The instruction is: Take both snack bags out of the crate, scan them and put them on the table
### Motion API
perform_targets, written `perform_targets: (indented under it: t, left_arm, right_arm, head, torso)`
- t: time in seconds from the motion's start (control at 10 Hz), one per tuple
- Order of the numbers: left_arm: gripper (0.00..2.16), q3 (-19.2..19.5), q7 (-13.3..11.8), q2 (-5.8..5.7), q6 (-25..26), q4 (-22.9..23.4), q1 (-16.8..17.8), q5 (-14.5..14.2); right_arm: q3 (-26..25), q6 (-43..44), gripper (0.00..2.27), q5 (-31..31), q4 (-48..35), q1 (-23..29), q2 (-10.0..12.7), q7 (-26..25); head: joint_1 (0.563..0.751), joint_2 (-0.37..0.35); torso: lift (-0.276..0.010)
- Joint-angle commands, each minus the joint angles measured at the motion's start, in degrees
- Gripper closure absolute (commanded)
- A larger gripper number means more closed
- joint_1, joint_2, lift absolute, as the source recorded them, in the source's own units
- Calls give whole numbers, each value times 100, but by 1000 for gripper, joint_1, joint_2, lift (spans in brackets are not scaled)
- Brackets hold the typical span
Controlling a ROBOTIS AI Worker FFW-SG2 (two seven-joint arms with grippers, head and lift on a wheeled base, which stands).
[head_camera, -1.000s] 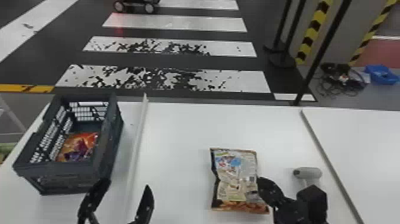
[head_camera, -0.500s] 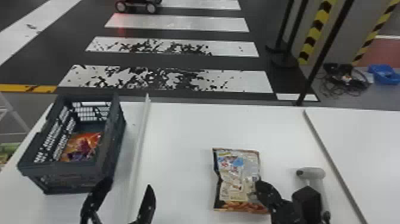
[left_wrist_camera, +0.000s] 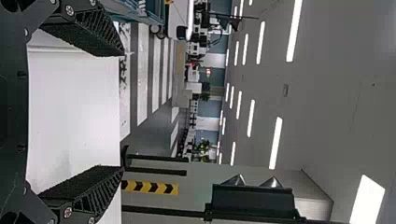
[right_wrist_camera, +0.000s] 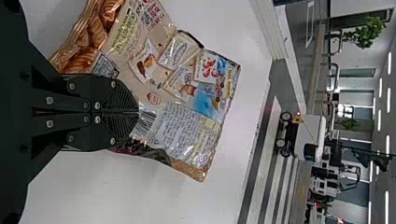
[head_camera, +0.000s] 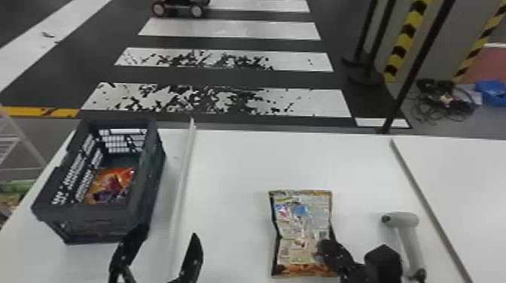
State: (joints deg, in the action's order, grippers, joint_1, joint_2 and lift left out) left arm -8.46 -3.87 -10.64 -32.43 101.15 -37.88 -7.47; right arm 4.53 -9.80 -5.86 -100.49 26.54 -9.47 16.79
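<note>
Head view: one snack bag (head_camera: pixel 113 182) in the crate (head_camera: pixel 88 222), nine o'clock; foil snack bag (head_camera: pixel 301 225) on the tabletop (head_camera: pixel 233 169), five o'clock, right hand (head_camera: pixel 323 251) at its edge; left hand (head_camera: pixel 169 230), seven.

Left wrist view: fingers (left_wrist_camera: pixel 86 30) spread.

Right wrist view: fingers (right_wrist_camera: pixel 122 100) pressed together by the barcode (right_wrist_camera: pixel 144 122).

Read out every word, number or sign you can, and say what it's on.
No text is legible enough to quote.
Snack bag on the table: lines of print and a barcode, too small to read.
Snack bag in the crate: no readable words.
</note>
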Motion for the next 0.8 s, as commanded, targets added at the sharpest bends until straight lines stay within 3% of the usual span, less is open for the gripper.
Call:
perform_targets:
  t: [0.0, 0.3, 0.7]
  left_arm:
    - [134, 2, 0, -8, -13, 2, 0, 0]
    - [134, -16, 0, -8, 5, 2, 9, 0]
    - [134, -16, 0, -8, -13, -7, 17, 0]
  right_arm:
    - [22, 0, 2240, -47, 56, -8, 6, 0]
    - [-5, 53, 2240, -82, 65, -34, 6, -44]
    - [-84, -229, 2240, -223, -594, -34, 15, -88]
  head:
    - [695, -3]
    - [695, 0]
    - [695, -13]
  torso:
    - [-94]
    - [-94]
    - [-94]
